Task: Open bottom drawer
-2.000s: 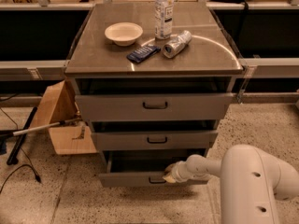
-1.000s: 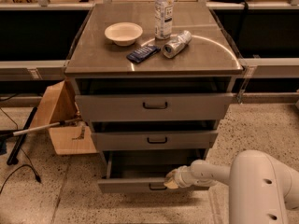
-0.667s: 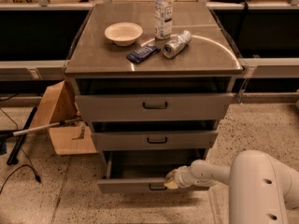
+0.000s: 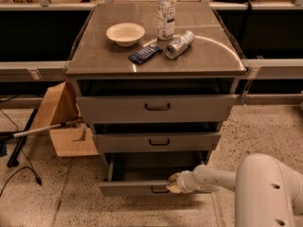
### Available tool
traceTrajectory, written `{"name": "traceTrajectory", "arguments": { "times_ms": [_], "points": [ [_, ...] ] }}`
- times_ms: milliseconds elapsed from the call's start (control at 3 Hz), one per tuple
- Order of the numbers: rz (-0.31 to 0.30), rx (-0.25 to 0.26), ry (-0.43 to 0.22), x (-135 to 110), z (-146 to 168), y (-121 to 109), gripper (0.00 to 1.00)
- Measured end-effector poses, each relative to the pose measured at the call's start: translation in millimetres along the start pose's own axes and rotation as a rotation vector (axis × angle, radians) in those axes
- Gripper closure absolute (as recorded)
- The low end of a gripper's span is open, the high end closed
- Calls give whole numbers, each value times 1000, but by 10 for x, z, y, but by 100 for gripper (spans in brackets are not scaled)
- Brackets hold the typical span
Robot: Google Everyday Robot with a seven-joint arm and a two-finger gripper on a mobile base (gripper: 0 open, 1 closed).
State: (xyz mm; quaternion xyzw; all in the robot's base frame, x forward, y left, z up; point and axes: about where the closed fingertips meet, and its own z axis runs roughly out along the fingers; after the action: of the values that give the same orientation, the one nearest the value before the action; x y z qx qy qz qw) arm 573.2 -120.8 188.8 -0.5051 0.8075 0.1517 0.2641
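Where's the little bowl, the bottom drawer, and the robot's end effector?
Round cream bowl (image 4: 125, 32), camera view: its inside hollow.
Grey metal bottom drawer (image 4: 129, 188), camera view: left half of its bare front panel.
End effector (image 4: 173, 184), camera view: its tip, at that drawer's front.

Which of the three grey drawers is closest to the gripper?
The bottom drawer, with the narrowest front: the gripper sits at its small black handle, well below the middle drawer and the top drawer.

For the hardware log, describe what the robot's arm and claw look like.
The arm is smooth, glossy white: a bulky rounded shell with a few small dark dots, narrowing to a slim ribbed wrist. The claw, at the front of the bottom drawer, is small and yellowish-tan. No cables show.
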Motion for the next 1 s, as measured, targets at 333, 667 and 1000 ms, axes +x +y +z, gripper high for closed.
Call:
{"name": "traceTrajectory", "arguments": {
  "times_ms": [333, 667, 1000],
  "points": [
    [0, 0, 0, -20, -3, 7, 81],
    [2, -9, 3, 21, -25, 103, 100],
    [-1, -20, 5, 68, -81, 196, 100]
  ]
}}
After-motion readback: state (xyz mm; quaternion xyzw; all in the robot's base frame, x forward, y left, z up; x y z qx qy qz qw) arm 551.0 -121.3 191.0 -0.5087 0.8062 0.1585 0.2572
